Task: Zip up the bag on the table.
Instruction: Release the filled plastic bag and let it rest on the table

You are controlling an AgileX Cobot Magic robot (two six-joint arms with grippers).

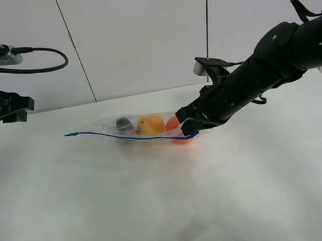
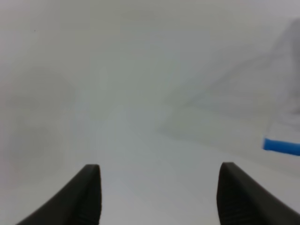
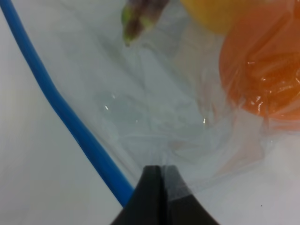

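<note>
The bag [image 1: 143,125] lies on the bench [image 1: 166,219] with the right tool [image 1: 189,129] pinched on its corner by the blue strip [image 1: 120,138], so the wide-open left tool [image 2: 159,171] should next grab the far end.

Pale grey wall [image 1: 139,30] behind, flat plain panels, two thin dark seams [image 1: 75,48] running slightly slanted
</note>
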